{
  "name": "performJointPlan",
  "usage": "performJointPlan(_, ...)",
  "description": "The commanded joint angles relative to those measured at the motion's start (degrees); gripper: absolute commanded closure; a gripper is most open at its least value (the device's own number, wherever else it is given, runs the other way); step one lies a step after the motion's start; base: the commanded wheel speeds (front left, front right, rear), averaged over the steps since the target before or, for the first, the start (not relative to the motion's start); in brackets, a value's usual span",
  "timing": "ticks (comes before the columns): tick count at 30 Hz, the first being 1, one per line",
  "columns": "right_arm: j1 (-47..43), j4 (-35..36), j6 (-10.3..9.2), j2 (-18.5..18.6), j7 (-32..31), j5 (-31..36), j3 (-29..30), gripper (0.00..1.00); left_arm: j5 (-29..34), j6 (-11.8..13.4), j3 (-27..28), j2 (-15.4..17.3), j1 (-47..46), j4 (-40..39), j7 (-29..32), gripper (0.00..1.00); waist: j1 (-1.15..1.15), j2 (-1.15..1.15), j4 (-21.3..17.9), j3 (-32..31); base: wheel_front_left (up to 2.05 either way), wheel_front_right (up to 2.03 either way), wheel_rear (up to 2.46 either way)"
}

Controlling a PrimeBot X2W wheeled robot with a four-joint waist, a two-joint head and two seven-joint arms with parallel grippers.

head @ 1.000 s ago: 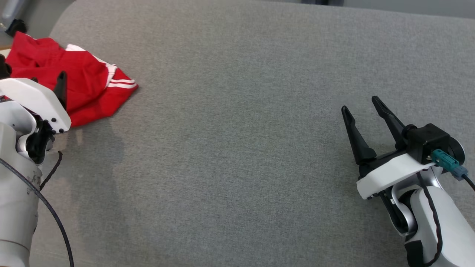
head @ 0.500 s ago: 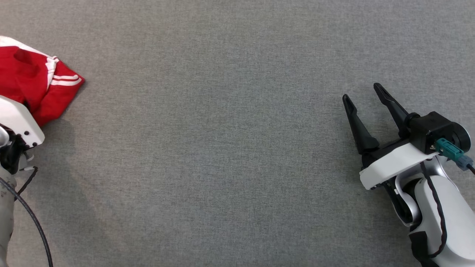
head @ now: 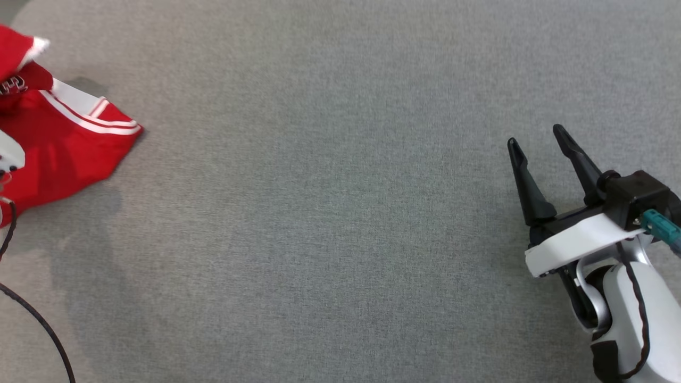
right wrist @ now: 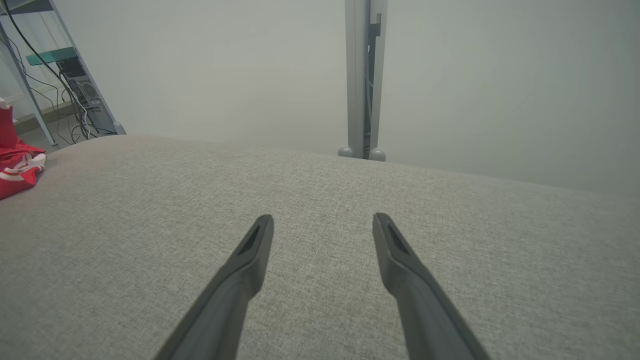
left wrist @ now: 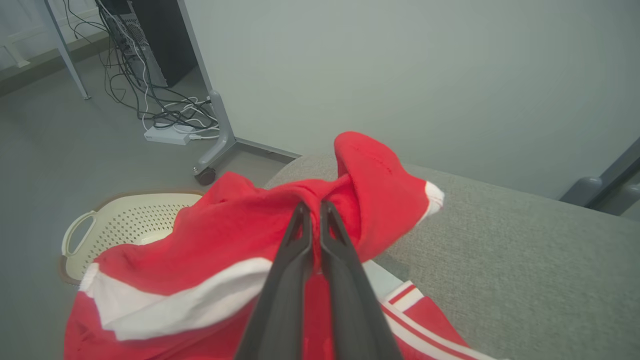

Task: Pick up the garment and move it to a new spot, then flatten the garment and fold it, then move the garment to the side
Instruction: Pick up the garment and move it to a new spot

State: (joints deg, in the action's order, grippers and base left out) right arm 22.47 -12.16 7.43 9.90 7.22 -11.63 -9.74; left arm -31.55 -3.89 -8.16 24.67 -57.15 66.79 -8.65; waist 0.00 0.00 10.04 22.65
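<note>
The garment point(head: 58, 149) is red with white stripes, bunched at the far left of the grey cushion in the head view. In the left wrist view my left gripper point(left wrist: 313, 206) is shut on a raised fold of the garment point(left wrist: 240, 235), its two dark fingers pressed together with red cloth draped around them. A small patch of the garment point(right wrist: 17, 167) also lies at the left edge of the right wrist view. My right gripper point(head: 534, 139) stands open at the lower right, above bare cushion, nothing between its fingers point(right wrist: 255, 250).
The grey cushion point(head: 330, 202) spreads wide between the two arms. Beyond its left edge, on the floor, sits a cream perforated basket point(left wrist: 120, 225), with cables and a wheeled stand leg point(left wrist: 215, 135) behind it. A grey post point(right wrist: 364, 80) rises past the cushion's far edge.
My left gripper has shut on the garment and part of the cloth has lifted. The head camera shifted, so the whole picture moved. The right gripper stays open.
</note>
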Motion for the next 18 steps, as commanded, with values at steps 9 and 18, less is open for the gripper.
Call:
performJointPlan(9, -3.5, 0.4, 0.11, -2.8, 2.2, 0.4, 0.8, 0.00, 2.3, 2.8, -0.4, -0.5, 5.6, -10.2, -6.2, 1.00, 0.00, 0.00, -0.8, -8.1, 0.00, 0.00, 0.00)
performJointPlan(18, -6.7, 1.8, 0.11, -4.6, 2.7, 0.5, 1.4, 0.00, 5.1, 9.5, -2.4, -1.3, 23.2, -34.5, -4.8, 1.00, 0.00, 0.00, -4.2, -13.0, 0.00, 0.00, 0.00)
